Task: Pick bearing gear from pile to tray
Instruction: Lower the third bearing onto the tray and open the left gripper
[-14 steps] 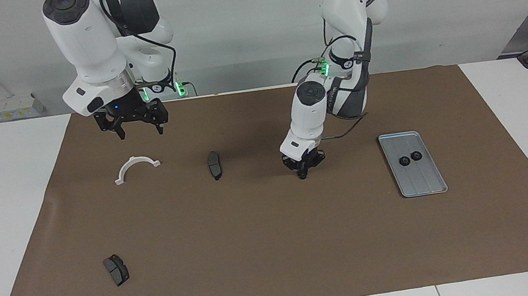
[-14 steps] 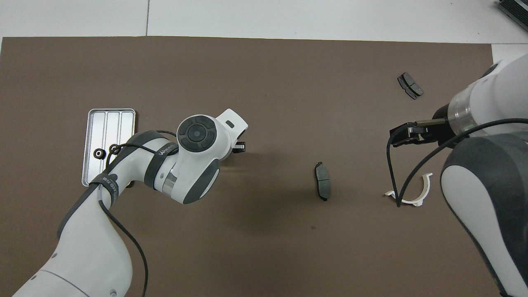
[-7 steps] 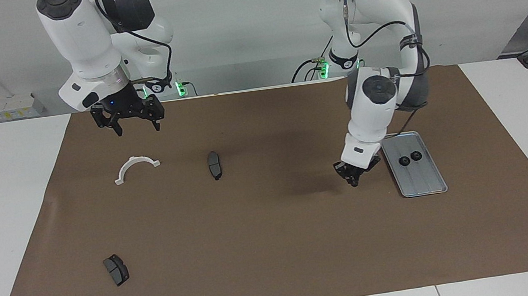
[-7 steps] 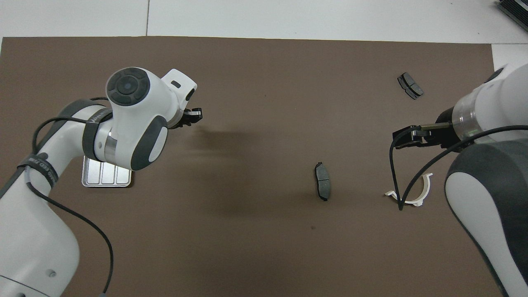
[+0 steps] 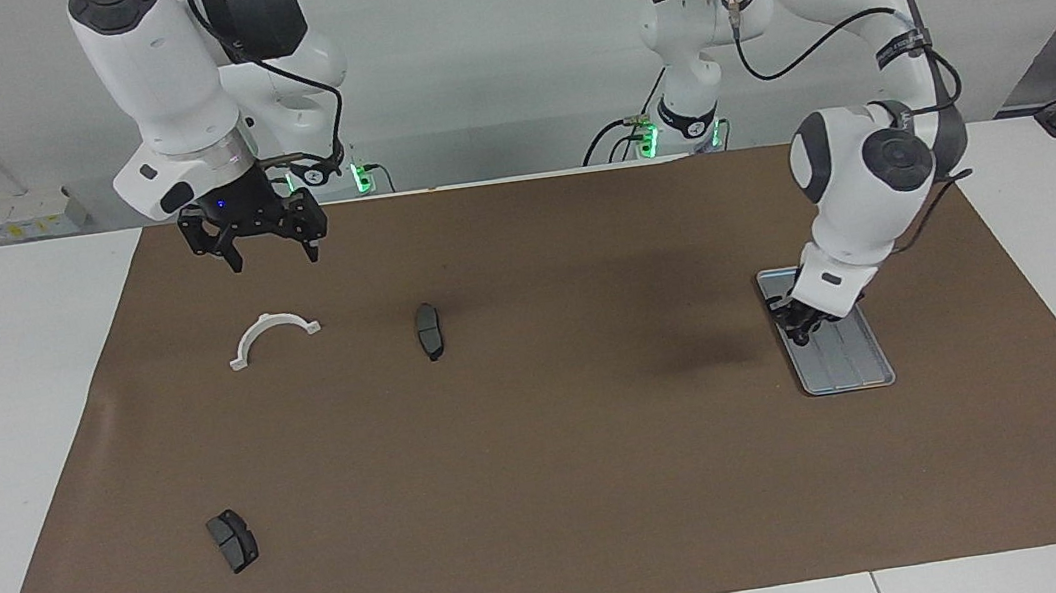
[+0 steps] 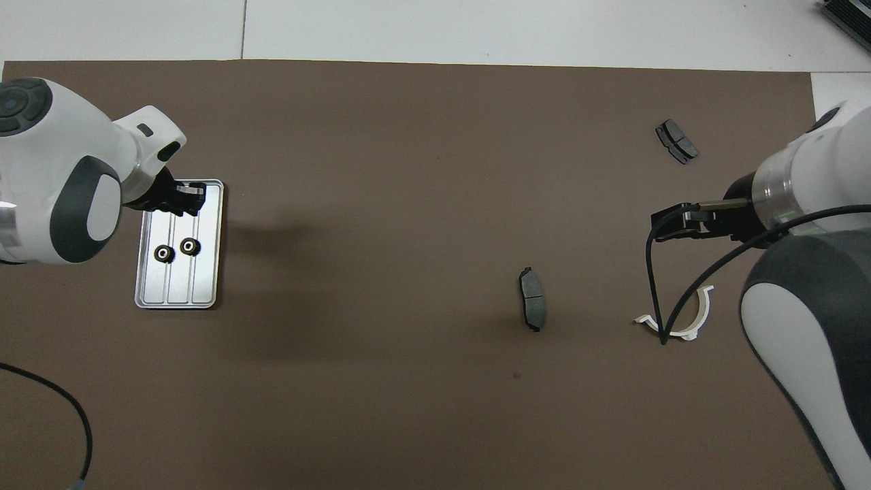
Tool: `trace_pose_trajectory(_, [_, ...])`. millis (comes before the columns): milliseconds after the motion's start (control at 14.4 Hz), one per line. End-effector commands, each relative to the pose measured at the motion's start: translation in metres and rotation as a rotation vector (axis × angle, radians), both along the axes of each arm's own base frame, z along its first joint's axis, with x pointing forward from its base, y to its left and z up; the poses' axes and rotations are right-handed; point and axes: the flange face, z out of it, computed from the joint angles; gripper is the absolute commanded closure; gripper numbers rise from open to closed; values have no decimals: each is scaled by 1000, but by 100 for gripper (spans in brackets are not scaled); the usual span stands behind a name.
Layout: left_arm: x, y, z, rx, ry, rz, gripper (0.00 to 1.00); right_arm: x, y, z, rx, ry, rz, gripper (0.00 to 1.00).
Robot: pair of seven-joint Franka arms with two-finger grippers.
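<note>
The silver tray (image 5: 861, 366) lies on the brown mat at the left arm's end; it also shows in the overhead view (image 6: 204, 289). Two black bearing gears (image 6: 163, 253) (image 6: 190, 246) lie in it. My left gripper (image 5: 800, 332) hangs low over the tray, fingers shut on a small dark piece that I take for a bearing gear; in the overhead view the left gripper (image 6: 192, 197) is over the tray's end farther from the robots. My right gripper (image 5: 272, 255) is open and empty above the mat, near the white half-ring bracket (image 5: 273, 333).
One dark brake pad (image 5: 429, 331) lies mid-mat; it shows in the overhead view (image 6: 532, 307) too. Another brake pad (image 5: 233, 540) lies farther from the robots at the right arm's end. The bracket (image 6: 688, 320) sits partly under the right arm's cable.
My left gripper has lifted from the middle of the mat and swung to over the tray, staying shut. My right gripper has risen slightly and stays open.
</note>
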Motion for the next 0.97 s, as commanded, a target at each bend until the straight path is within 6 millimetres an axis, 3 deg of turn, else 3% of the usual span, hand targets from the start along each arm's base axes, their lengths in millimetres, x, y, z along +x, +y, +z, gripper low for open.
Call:
trace_pose_trajectory(0, [-41, 11, -19, -9, 54, -48, 100, -2, -5, 6, 14, 6, 17, 0])
trace_pose_trajectory(208, [-70, 9, -44, -6, 53, -53, 99, -3, -4, 4, 11, 14, -7, 0])
trace_pose_trajectory(416, [-81, 5, -52, -5, 66, -62, 83, -5, -4, 3, 10, 15, -13, 0])
trace_pose_trajectory(485, [-80, 4, -52, -5, 63, -63, 67, -4, -4, 3, 11, 12, -12, 0])
trace_pose_trajectory(623, [-74, 3, -46, -5, 44, -63, 14, -3, -2, 3, 12, 6, -9, 0])
trace_pose_trajectory(693, [-65, 3, -35, -5, 19, -66, 0, -3, -2, 4, 17, 4, -11, 0])
trace_pose_trajectory(901, [-41, -4, 12, -8, -32, -62, 0, -4, -1, 3, 24, 9, -4, 0])
